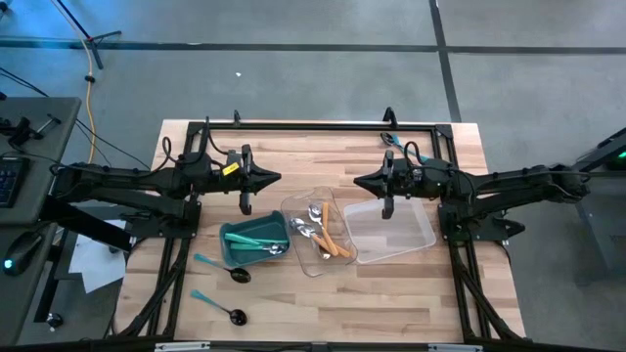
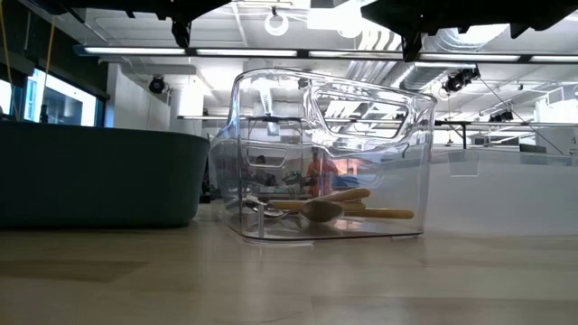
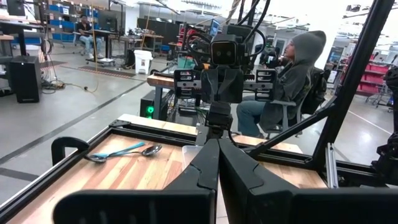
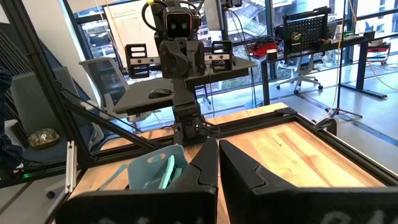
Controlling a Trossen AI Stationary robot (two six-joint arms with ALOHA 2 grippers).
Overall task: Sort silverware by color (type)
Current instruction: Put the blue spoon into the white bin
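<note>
Both arms hover above the back half of the wooden counter [image 1: 293, 303], facing each other. The left gripper [image 1: 277, 178] and the right gripper [image 1: 356, 180] each have their jaws clenched on nothing, well apart from each other and above the containers.

The silverware is split up. A teal bin [image 1: 238, 235] near the middle holds teal-handled spoons [image 1: 256, 244]. Just beside it, a tilted clear tray [image 1: 293, 210] holds silver spoons [image 1: 315, 213] and orange-handled ones [image 1: 335, 244]. A second clear tray [image 1: 411, 235] touches it on the right.

Two teal-handled spoons with black heads lie loose on the counter: one [image 1: 223, 268] just in front of the bin, the other [image 1: 217, 306] nearer the front edge. Another teal-handled spoon [image 3: 123, 152] lies at the far right corner.

A person in a grey hoodie [image 3: 292, 81] sits beyond the counter.
</note>
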